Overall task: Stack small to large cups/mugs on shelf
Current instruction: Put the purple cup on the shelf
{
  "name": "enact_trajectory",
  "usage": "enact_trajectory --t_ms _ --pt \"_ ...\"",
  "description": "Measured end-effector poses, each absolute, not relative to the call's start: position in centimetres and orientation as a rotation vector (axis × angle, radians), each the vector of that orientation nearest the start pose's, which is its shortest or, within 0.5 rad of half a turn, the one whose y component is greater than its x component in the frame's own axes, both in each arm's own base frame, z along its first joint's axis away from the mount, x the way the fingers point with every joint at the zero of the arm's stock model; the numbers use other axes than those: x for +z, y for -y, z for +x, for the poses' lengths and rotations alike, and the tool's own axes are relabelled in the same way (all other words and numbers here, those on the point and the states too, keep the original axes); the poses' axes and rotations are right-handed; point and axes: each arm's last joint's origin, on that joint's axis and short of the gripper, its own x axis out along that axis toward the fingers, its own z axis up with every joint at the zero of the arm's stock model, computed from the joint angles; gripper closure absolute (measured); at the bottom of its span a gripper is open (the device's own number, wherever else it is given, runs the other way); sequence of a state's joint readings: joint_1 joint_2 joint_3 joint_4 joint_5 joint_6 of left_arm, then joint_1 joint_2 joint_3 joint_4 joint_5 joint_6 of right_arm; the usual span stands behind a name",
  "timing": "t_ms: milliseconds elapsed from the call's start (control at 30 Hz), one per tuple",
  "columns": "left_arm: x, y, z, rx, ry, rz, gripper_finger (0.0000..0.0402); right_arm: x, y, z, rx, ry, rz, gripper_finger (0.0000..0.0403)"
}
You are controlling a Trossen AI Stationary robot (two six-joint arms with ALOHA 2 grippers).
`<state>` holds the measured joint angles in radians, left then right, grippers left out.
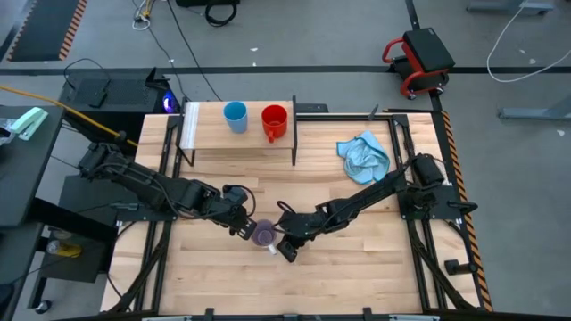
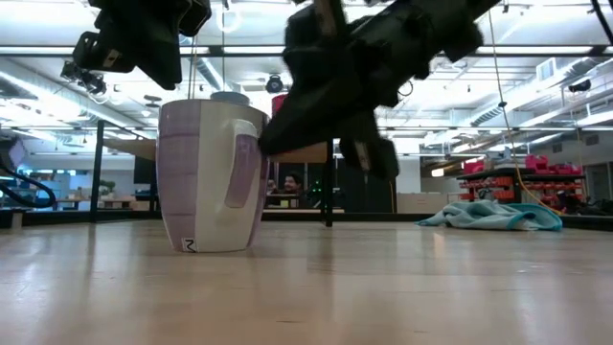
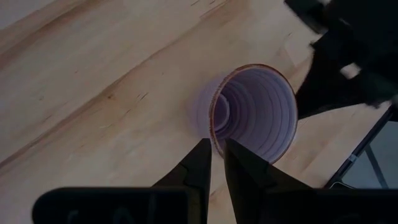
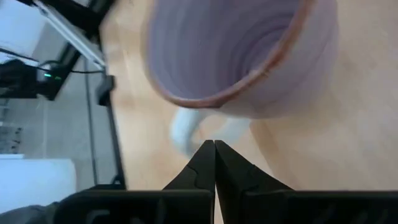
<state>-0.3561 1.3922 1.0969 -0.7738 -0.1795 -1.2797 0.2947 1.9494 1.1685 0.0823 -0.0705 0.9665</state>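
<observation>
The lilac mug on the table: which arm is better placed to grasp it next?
Probably the left. The left gripper hangs just over the lilac mug rim with its jaws slightly parted. The right gripper is beside the handle with its jaws shut, so it must open first.

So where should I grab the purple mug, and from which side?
Take the lilac mug by its rim wall from straight above, one finger inside and one outside. It stands upright and open on the tabletop. Its handle faces the right gripper, so the left gripper has the plain wall on its side.
</observation>
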Motion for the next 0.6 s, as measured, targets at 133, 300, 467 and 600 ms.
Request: enact_trajectory --t_ms 133,300,467,600 --pt "26.5 9.0 25.6 0.507 -0.953 -0.882 0.0351 15.1 -12.7 40.5 0.024 -0.818 0.829 0.0395" --pt "26.5 9.0 25.6 0.513 -0.954 -0.887 0.0351 15.7 -13.3 42.4 0.047 -0.795 0.809 0.0395" --pt "26.5 9.0 25.5 0.513 -0.957 -0.882 0.0351 16.6 -13.0 42.6 0.016 -0.821 0.758 0.0395" --pt "26.4 8.9 25.5 0.508 -0.965 -0.864 0.0351 16.2 -12.7 42.1 -0.037 -0.885 0.741 0.0395"
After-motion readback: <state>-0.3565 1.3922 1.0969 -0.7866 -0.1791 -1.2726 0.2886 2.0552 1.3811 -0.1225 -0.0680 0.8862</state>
